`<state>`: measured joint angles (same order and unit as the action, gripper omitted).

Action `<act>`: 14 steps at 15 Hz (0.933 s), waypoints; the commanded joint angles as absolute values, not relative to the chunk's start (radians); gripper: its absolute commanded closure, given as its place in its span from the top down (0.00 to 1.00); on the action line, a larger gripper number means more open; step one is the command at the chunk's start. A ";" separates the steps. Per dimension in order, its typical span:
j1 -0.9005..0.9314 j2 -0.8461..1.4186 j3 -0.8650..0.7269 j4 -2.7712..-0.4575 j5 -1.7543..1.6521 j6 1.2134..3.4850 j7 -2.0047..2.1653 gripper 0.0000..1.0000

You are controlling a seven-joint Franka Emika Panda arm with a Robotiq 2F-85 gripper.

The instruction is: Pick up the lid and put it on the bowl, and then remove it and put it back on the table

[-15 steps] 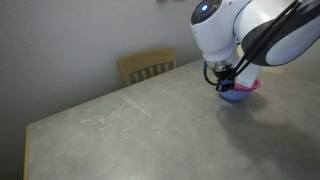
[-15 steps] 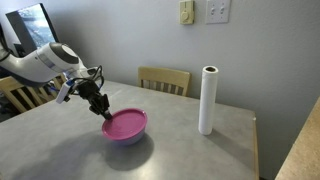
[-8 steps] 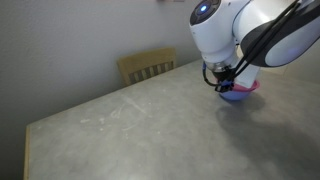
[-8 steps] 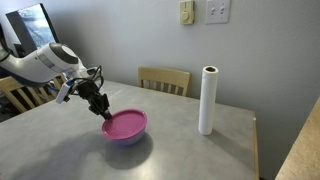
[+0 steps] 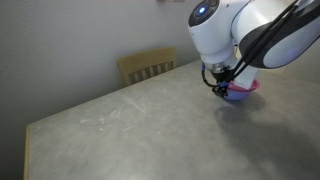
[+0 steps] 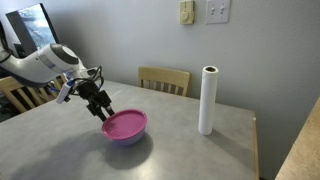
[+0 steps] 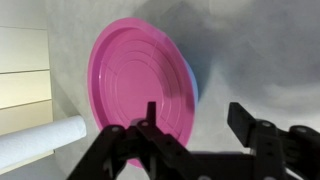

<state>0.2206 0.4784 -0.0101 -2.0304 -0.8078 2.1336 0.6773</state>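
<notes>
— What's the biggest thing there?
— The grey table [image 6: 60, 150], which fills the lower part of both exterior views. The white robot arm [image 6: 45, 62] reaches in over it.
— Anything behind?
— A wooden chair [image 6: 163, 80] stands at the far edge. A roll of paper towel [image 6: 208, 100] stands upright on the table, well apart from the bowl.
— And the bowl?
— The blue bowl [image 6: 128, 139] sits on the table. The pink lid [image 6: 125, 124] lies flat on top and covers it. In the wrist view only a sliver of blue shows past the rim.
— The gripper?
— The gripper [image 7: 195, 112] is at the lid's edge. Its fingers [image 7: 245, 122] are spread apart, one over the pink and one outside the rim, pinching nothing. I cannot tell whether it touches the lid.
</notes>
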 commanded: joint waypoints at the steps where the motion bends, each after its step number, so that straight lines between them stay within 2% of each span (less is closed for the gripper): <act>1: 0.219 0.448 0.000 -2.053 -0.821 2.160 0.676 0.99; 7: 0.182 0.388 0.043 -2.094 -0.732 2.240 0.547 1.00; 14: 0.137 0.284 0.074 -2.148 -0.427 2.318 0.158 1.00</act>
